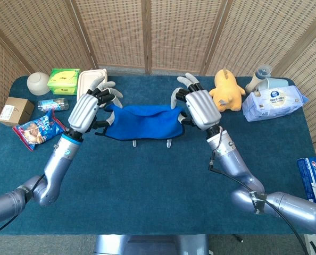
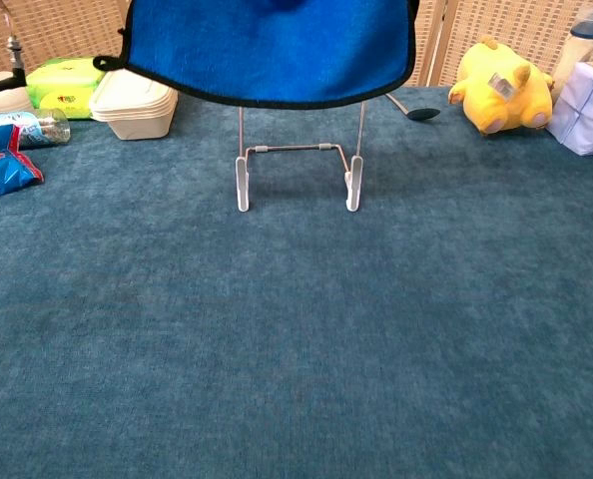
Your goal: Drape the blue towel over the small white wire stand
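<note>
Blue towel (image 1: 143, 122): hanging in the air, stretched wide between both hands, directly above the small white wire stand (image 2: 297, 170). In the chest view its black-edged lower hem is hanging across the upper part of the stand's uprights; whether cloth is touching the top bar cannot be told, as the towel is hiding it.

Left hand (image 1: 90, 110): gripping the towel's left end, some fingers spreading above it.

Right hand (image 1: 199, 108): gripping the towel's right end in like manner.

Stand: sitting upright on the blue counter (image 2: 296, 349), both feet showing below the towel.

Progress, as judged: lifting and carrying over the stand is looking complete; lowering the towel onto the bar so it is hanging down both sides, then letting go, is remaining.

Nearby: white lunch box (image 2: 132, 101), spoon (image 2: 412, 110), yellow plush toy (image 2: 500, 84) lying behind and to the sides, apart from the stand.
</note>
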Robot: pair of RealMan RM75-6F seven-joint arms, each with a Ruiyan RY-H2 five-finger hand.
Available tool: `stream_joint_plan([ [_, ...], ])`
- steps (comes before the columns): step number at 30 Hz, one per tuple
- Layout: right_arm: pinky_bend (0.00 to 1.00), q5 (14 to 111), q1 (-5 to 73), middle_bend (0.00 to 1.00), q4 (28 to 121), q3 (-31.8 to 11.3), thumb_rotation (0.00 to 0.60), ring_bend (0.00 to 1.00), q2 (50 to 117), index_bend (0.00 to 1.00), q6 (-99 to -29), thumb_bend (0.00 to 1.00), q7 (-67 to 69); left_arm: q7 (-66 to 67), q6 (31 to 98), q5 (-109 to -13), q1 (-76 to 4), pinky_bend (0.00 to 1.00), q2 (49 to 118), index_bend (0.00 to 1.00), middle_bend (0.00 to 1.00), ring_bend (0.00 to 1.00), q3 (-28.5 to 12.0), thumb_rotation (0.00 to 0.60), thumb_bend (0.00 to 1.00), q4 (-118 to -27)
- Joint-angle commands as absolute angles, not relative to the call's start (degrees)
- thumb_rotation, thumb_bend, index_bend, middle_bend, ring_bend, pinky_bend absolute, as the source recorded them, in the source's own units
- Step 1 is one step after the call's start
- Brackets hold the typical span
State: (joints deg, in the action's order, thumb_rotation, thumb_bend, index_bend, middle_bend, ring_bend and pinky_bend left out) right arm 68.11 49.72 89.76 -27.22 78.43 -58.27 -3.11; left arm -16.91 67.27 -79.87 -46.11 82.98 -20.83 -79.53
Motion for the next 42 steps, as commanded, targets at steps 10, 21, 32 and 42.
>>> stream_joint_plan([
  [10,0.04,64.63,53.42,0.46,81.77,-26.94,0.6,0.14,80.74,0.96,-55.06,0.42,-1.76,-20.82,64.71,-77.79,-49.97,0.04,88.89,0.83,0.4,0.21,-21.34,0.6,0.59,-68.96],
  [21,0.04,63.81,54.78,0.46,76.23,-25.55,0.6,0.14,82.89,0.96,-53.8,0.42,-0.19,-23.65,63.21,-77.55,-51.68,0.04,92.76,0.83,0.4,0.21,-20.21,0.6,0.59,-61.95],
  [32,0.04,63.76,55.39,0.46,74.2,-24.72,0.6,0.14,83.97,0.96,-53.7,0.42,0.67,-24.97,63.13,-77.73,-52.2,0.04,93.98,0.83,0.4,0.21,-19.48,0.6,0.59,-59.67],
  [42,0.04,63.51,55.47,0.46,73.48,-24.4,0.6,0.14,84.22,0.96,-53.94,0.42,0.92,-25.36,63.01,-77.39,-52.08,0.03,93.93,0.83,0.4,0.21,-19.19,0.6,0.59,-59.03],
])
